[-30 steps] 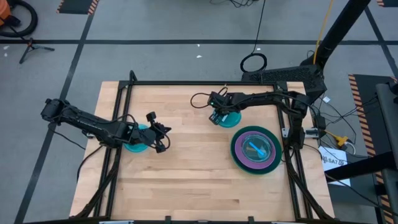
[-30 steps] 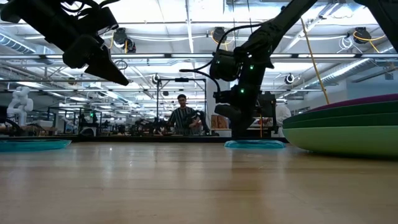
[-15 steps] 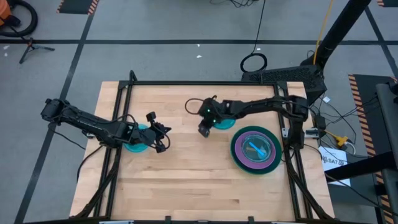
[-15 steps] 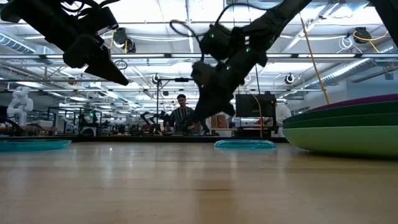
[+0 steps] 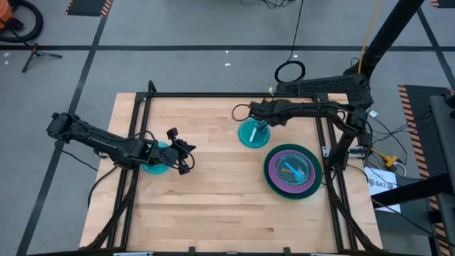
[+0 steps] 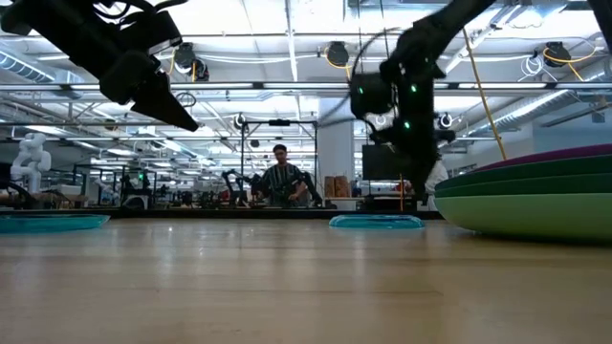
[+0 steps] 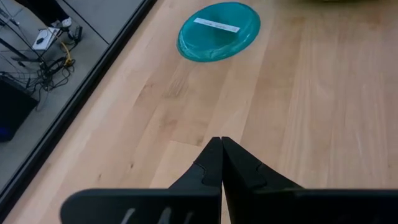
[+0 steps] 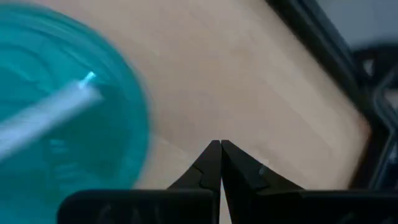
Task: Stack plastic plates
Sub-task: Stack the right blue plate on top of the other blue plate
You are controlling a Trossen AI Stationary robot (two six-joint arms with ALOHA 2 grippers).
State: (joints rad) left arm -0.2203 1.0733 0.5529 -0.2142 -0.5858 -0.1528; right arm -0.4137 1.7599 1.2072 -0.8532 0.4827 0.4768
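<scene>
A small cyan plate (image 5: 251, 133) lies flat on the wood at the table's far middle, also in the low view (image 6: 376, 222) and the left wrist view (image 7: 217, 31). My right gripper (image 5: 261, 126) hangs shut just above the table by that plate's right rim; its fingertips (image 8: 221, 144) are over bare wood beside the plate (image 8: 62, 124). A second cyan plate (image 5: 158, 162) lies at the left, partly under my left arm. My left gripper (image 5: 186, 158) is shut and held above the table (image 6: 188, 121). A stack (image 5: 292, 171) of green and purple plates with a cyan one on top sits at the right.
A black frame (image 5: 213, 94) runs along the table's far edge and down both sides. Bare wood lies open across the middle and near half (image 5: 213, 206). In the low view the stack's green rim (image 6: 535, 205) fills the right side; a person sits in the room behind.
My right gripper, shut throughout, swept toward the table's left past the far cyan plate, then came back to the right and rose, tipping more steeply down. The plate has slid a little toward the left and now lies mostly uncovered.
</scene>
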